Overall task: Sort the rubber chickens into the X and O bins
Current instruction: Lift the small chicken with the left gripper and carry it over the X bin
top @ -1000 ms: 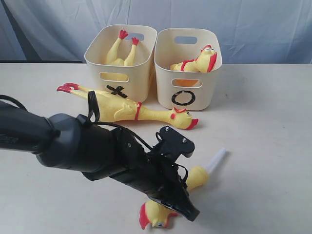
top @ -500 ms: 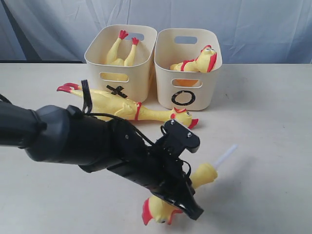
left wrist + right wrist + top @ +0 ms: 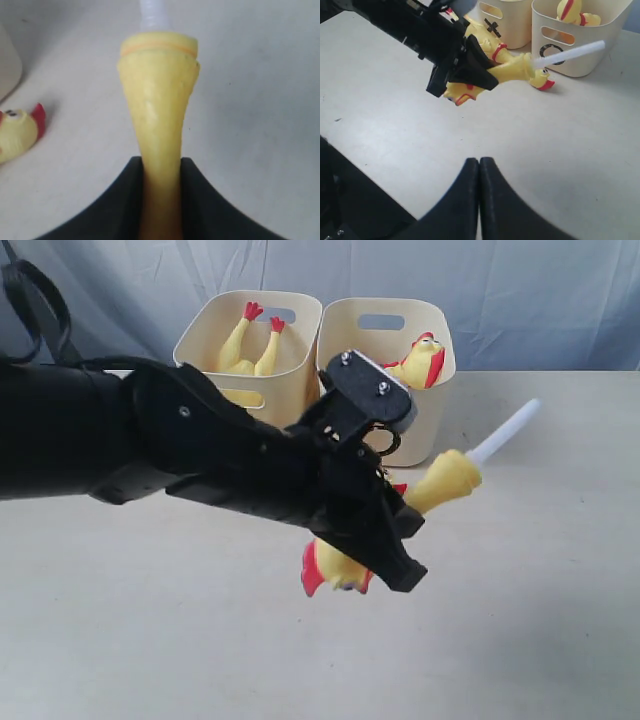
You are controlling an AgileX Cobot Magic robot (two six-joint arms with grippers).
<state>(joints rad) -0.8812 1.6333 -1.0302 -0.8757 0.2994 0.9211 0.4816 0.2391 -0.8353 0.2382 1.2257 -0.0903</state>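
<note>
My left gripper is shut on the neck of a yellow rubber chicken and holds it in the air in front of the bins. Its red-combed head hangs low, and a white tube sticks out of its other end. The X bin holds a chicken, legs up. The O bin holds another chicken. A long chicken lies on the table before the bins, mostly hidden by the arm in the exterior view. My right gripper is shut and empty, high over the table.
The black left arm stretches across the left and middle of the exterior view and covers the marks on both bins. A grey-blue curtain hangs behind the bins. The pale tabletop spreads in front and to the right.
The left arm has lifted the chicken off the table and carried it up and back towards the bins. The right gripper stays shut.
</note>
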